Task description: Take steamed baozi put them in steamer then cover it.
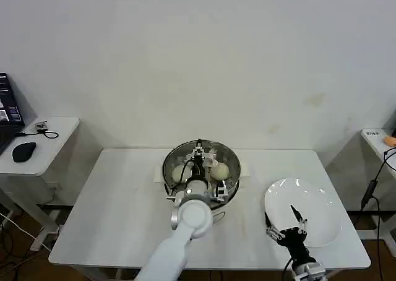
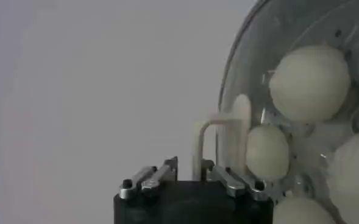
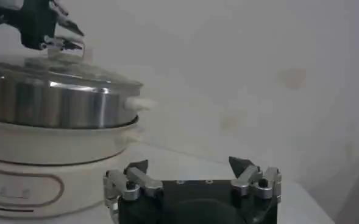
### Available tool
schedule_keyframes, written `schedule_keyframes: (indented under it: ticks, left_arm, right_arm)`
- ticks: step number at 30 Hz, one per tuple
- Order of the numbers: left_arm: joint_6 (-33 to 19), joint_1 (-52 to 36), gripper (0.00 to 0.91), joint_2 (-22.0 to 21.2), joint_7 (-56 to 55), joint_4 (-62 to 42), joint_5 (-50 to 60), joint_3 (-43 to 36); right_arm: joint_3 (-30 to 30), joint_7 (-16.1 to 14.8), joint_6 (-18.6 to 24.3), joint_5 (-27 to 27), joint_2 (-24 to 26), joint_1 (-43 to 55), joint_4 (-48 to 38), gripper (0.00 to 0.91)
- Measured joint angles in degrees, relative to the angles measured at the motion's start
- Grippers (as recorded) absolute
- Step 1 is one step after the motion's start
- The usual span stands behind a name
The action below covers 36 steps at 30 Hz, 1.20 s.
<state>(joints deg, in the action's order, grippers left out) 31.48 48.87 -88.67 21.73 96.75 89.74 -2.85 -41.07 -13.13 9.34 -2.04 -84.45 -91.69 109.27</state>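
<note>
Head camera looks down across the table (image 1: 124, 188); left wrist camera sits close above the cover (image 2: 252, 91); right wrist camera views the steamer (image 3: 51, 100) side-on from low at the table's right.

A white table (image 1: 117, 213) with a plain flat top carries everything. It stands against a pale wall, its long edge running across the head view.

The steamer (image 1: 201, 177) sits directly on it, near the far edge and about midway along. The shiny steel pot rests on a white base (image 3: 27, 173), and that base meets the tabletop. The cover (image 3: 63, 70) lies on the pot's rim.

A white plate (image 1: 312, 210) lies flat on the table too, on the robot's right of the steamer and nearer the front edge. Plate and steamer are apart, with bare tabletop between them.
</note>
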Motion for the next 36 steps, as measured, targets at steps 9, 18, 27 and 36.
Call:
schedule_keyframes:
  ticks: [9,18,27,36]
  left_arm:
    - [-0.10,2.03,0.907,2.77,0.63,4.75,-1.68,-0.93]
    - [-0.82,5.88,0.907,6.75,0.45,11.38,-4.00,-1.05]
    - [-2.46,12.20,0.907,12.12,-1.51,20.73,-9.87,2.07]
    - [-9.52,26.19,0.907,17.56,-13.32,27.13,-37.12,18.92]
  right_arm:
    - [0.11,0.00,0.00,-0.12,0.00,-0.15,0.23,0.907]
    - [0.20,0.01,0.08,-0.46,-0.24,-0.41,0.35,0.907]
    - [0.60,0.28,-0.26,-0.34,0.13,-0.80,0.35,0.907]
    - [1.83,0.64,-2.06,1.48,1.71,-2.64,2.34,0.907]
